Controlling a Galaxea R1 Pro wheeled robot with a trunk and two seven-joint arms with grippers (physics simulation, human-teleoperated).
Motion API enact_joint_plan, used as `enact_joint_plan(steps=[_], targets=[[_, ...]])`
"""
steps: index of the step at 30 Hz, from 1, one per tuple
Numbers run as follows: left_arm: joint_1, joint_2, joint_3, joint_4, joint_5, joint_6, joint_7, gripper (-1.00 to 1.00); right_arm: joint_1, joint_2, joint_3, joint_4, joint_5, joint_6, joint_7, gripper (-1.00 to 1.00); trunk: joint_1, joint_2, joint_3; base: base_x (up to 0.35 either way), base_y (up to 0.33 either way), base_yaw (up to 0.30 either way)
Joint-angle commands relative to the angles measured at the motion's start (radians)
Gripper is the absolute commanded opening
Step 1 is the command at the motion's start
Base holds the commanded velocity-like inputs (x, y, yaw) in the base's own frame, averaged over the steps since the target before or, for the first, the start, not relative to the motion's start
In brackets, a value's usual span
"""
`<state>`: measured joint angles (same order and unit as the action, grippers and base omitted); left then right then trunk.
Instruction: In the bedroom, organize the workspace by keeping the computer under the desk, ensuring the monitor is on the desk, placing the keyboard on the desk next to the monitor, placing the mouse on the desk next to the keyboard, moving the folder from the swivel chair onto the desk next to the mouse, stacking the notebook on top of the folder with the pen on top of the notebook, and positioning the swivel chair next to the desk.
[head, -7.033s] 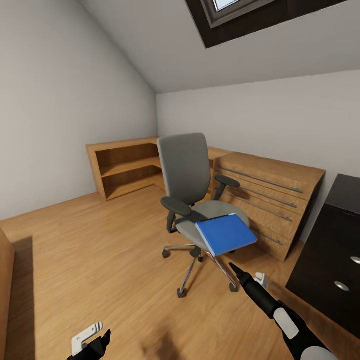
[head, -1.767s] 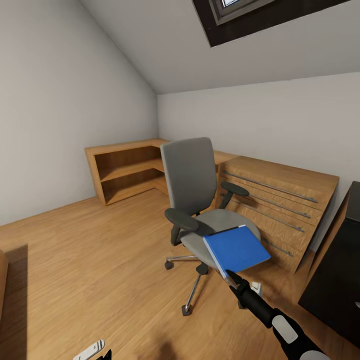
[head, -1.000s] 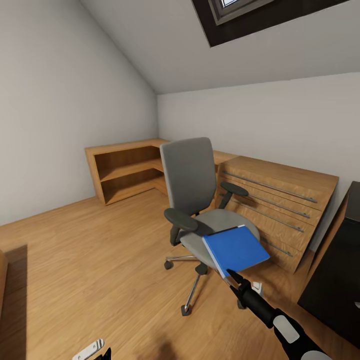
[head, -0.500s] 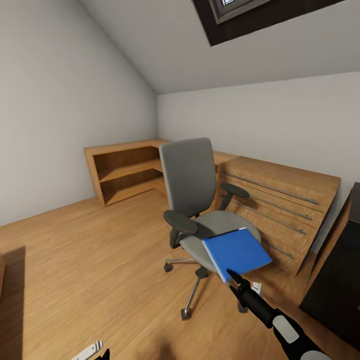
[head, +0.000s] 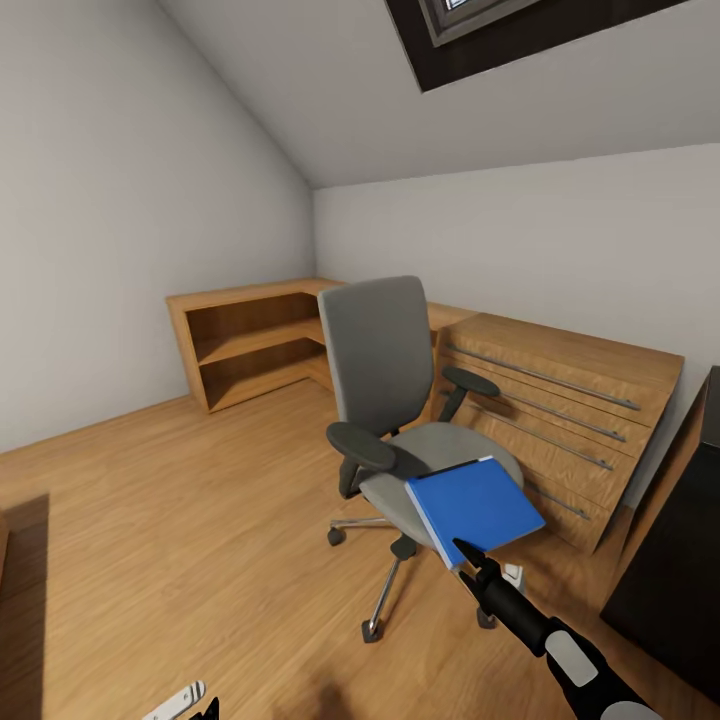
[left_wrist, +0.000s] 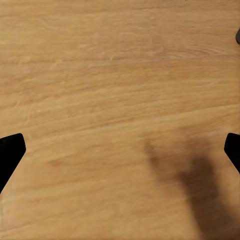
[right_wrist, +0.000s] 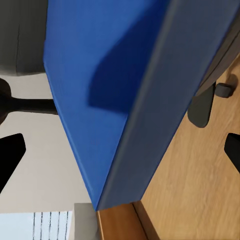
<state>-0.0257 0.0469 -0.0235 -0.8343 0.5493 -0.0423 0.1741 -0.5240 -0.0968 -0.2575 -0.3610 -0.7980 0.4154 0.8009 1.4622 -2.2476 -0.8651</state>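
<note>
The grey office swivel chair with black armrests and a chrome star base (head: 385, 400) stood on the wooden plank floor (head: 180, 520) near the centre of the head view. The thin bright blue rectangular folder (head: 474, 506) lay on the chair's seat, its near corner jutting past the seat edge toward 5 o'clock. The right pincer (head: 467, 556) pointed at that corner from 5 o'clock, its dark tip at the folder's edge; whether it touched could not be told. In the right wrist view the folder (right_wrist: 100, 85) showed close up with its grey edge, and the two black fingertips (right_wrist: 10, 157) sat far apart at the picture's sides, so the jaws were spread wide with the folder's edge between them.

The left pincer (left_wrist: 120, 150) hung over bare floor, its fingers likewise spread.

Behind the chair stood low wooden shelving (head: 250, 340) at 11 o'clock and a wooden drawer unit (head: 560, 420) at 2 o'clock. The black counter (head: 680, 560) was cut off at 4 o'clock.
</note>
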Motion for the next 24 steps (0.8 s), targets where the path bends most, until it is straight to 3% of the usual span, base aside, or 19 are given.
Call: enact_joint_plan(steps=[1, 24], targets=[[0.0, 0.001, -0.003, 0.0, 0.008, -0.004, 0.004, 1.0, -0.001, 0.0, -0.002, 0.001, -0.006, 0.008, 0.001, 1.0, 0.0, 0.0, -0.001, 0.002, 0.0, 0.0], [0.0, 0.0, -0.003, 0.0, 0.008, -0.004, 0.003, 1.0, -0.001, 0.002, -0.002, 0.001, -0.005, 0.008, 0.001, 1.0, 0.0, 0.0, -0.001, 0.02, 0.0, 0.0]])
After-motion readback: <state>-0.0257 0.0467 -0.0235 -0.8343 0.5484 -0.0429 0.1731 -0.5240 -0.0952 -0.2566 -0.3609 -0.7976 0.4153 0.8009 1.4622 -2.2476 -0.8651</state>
